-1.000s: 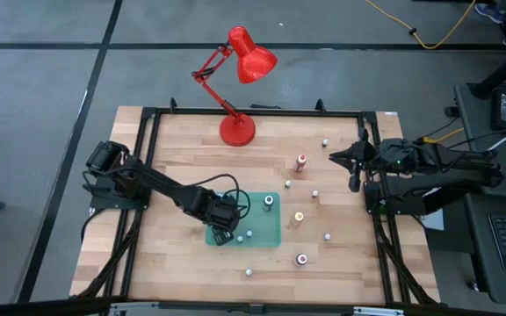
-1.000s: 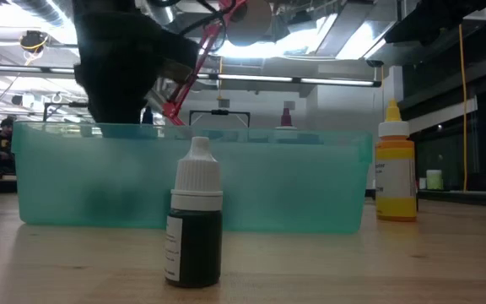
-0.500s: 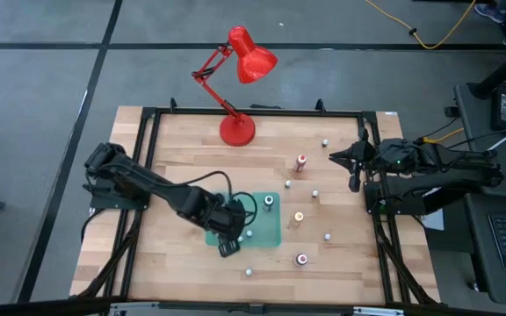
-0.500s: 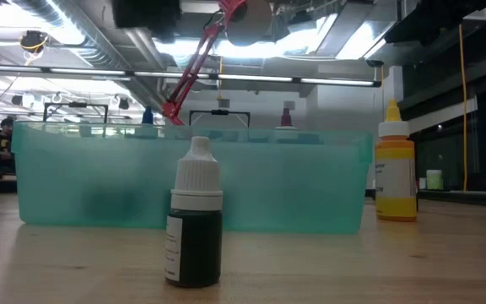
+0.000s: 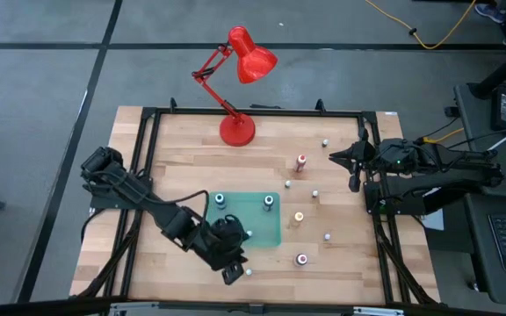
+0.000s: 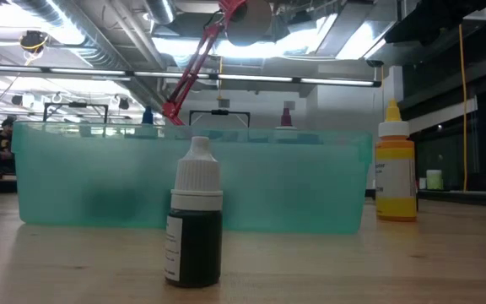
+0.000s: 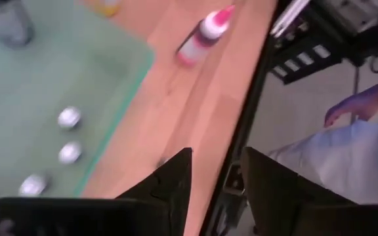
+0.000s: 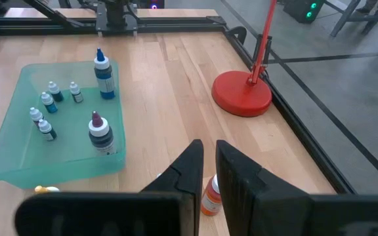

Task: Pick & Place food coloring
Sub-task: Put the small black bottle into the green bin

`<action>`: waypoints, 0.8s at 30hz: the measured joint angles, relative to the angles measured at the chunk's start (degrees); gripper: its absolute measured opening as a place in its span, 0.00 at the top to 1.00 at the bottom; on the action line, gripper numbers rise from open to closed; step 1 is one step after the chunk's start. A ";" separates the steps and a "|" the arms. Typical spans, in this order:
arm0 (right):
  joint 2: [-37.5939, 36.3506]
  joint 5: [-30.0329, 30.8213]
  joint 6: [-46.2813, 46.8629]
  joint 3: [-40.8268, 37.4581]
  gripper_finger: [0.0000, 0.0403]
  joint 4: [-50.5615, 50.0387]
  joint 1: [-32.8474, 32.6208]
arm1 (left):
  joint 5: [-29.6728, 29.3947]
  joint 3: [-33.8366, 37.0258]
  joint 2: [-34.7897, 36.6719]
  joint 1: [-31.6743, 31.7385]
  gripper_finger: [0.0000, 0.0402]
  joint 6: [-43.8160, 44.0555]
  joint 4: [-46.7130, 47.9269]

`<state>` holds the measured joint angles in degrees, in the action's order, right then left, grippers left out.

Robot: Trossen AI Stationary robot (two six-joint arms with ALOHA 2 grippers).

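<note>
step: reaching for next bottle | my left end effector (image 5: 232, 274) empty, fingers apart, lower centre by dark food coloring bottle (image 6: 195, 221) | teal tray (image 5: 275, 237) holds several | next: close on it

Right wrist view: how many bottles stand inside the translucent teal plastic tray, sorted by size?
Small pale-capped dropper bottles: 5
Tall blue bottle: 1
Wide dark bottle with purple tip: 1
Total in the translucent teal plastic tray: 7
</note>
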<state>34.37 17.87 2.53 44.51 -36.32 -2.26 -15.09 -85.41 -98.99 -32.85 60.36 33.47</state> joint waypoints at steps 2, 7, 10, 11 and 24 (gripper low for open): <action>0.02 0.01 0.02 0.01 0.89 -0.02 -0.01 | -1.01 0.06 -1.18 -0.59 0.70 -2.69 -2.90; 0.00 0.00 0.02 0.00 0.89 0.00 0.00 | 1.62 0.07 -4.99 -0.79 0.74 -5.03 -9.40; 0.00 0.00 0.01 0.00 0.89 0.00 -0.02 | 3.25 0.10 -7.75 -0.76 0.75 -7.14 -11.51; 0.01 0.02 0.02 -0.01 0.89 0.00 0.00 | 3.40 0.11 -8.51 -0.76 0.76 -7.77 -12.57; 0.02 0.02 0.02 -0.01 0.89 0.00 0.00 | 0.12 0.11 -11.86 -0.36 0.67 -17.53 -8.36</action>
<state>34.39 17.89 2.55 44.50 -36.32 -2.26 -14.97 -85.30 -110.85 -33.21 42.83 25.11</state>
